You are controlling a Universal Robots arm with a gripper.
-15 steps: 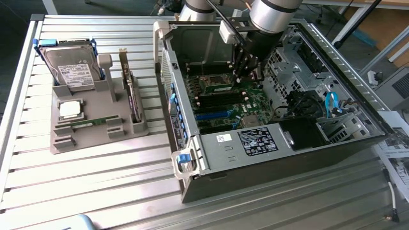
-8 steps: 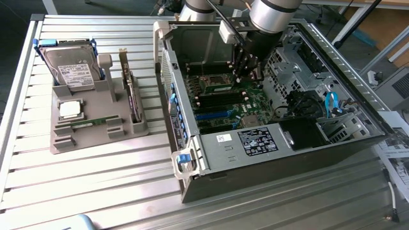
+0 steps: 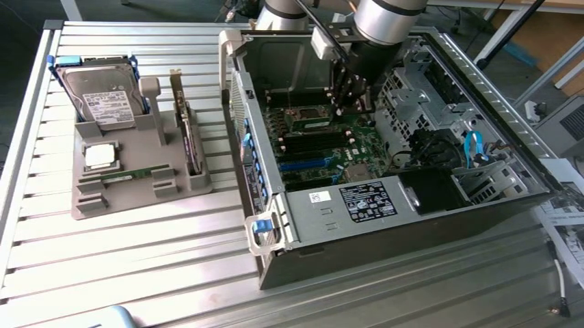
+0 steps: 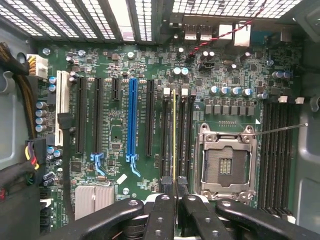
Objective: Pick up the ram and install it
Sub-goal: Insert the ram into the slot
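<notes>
Ribbed aluminium makes up the worktop (image 3: 137,260), its slats running across the exterior view. On that view's left sits a grey tray (image 3: 91,205) with a hard drive (image 3: 105,99) propped at its far end. A silver processor (image 3: 100,156) lies flat in the middle, a spare stick (image 3: 123,176) lies just in front of it, and a dark card (image 3: 190,137) stands upright along the tray's edge. To the right lies an open case (image 3: 411,225), its green board (image 3: 329,154) exposed. The arm (image 3: 388,17) reaches down into the case and the claw (image 3: 351,92) hangs low over the board. Beyond the worktop the floor is dark. Brown cardboard and metal legs show at the upper right, and papers lie on the worktop past the case.

In the wrist view, the claw (image 4: 174,187) is clenched on the ram (image 4: 173,130). The ram is seen edge-on as a thin yellow-green line between the black fingers (image 4: 162,210). It runs along the bank of black memory slots (image 4: 164,135), just beside the empty socket (image 4: 226,162); whether it is seated I cannot tell. A blue slot (image 4: 132,120) lies further along the board, with a ribbed heatsink (image 4: 92,195) near it and bundled cables (image 4: 20,100) at the case wall. A vent grille (image 4: 100,15) lets bright light through.
</notes>
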